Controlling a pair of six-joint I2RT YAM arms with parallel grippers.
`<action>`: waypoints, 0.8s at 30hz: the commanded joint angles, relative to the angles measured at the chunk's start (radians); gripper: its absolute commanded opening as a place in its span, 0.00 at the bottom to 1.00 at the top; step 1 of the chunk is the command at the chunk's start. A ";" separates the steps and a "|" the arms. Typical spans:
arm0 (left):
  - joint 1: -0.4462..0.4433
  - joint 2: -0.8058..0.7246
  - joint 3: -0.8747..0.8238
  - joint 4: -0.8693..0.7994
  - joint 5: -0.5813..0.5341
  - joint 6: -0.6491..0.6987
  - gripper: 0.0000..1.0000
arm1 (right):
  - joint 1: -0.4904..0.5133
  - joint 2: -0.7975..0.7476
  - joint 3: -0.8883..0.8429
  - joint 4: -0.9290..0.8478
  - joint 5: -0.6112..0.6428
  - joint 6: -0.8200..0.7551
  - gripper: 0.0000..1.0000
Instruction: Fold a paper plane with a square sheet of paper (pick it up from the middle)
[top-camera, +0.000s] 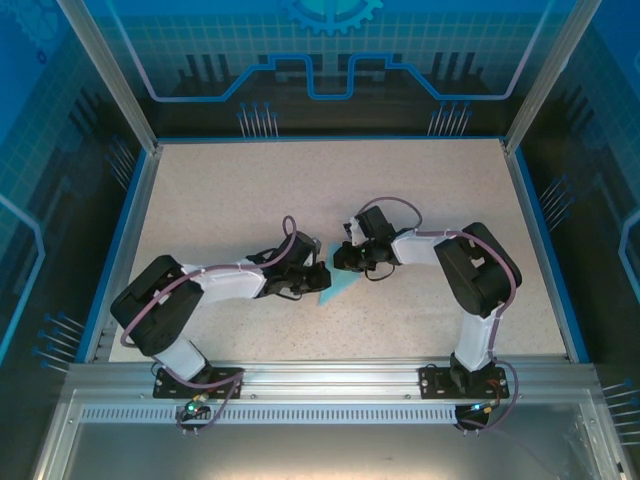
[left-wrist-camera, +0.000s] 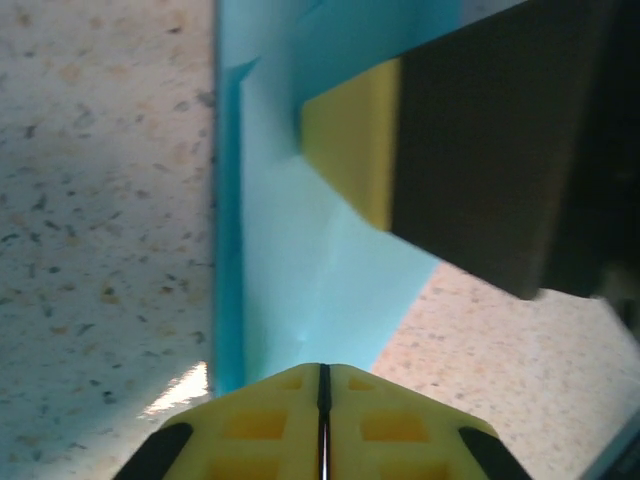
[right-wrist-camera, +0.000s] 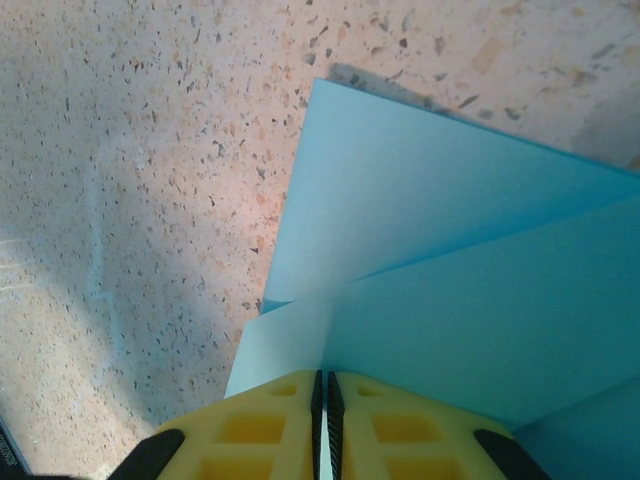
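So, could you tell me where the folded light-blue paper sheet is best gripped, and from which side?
I'd take the folded light-blue paper sheet by its lifted edge, coming low across the speckled table: its shadow shows it stands clear, while flat layers offer no pinch.

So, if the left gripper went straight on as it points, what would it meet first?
The light-blue paper, already at the left gripper's tips; further on probably the yellow pad of the right gripper.
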 joint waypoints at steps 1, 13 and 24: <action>-0.007 -0.017 0.046 -0.006 0.060 0.030 0.15 | 0.003 0.049 -0.034 -0.013 0.036 0.002 0.13; -0.007 0.072 0.041 -0.048 0.079 -0.015 0.17 | 0.003 0.064 -0.023 -0.044 0.064 0.001 0.13; -0.007 0.112 -0.022 -0.007 0.081 -0.071 0.15 | 0.000 0.075 -0.020 -0.058 0.071 0.002 0.13</action>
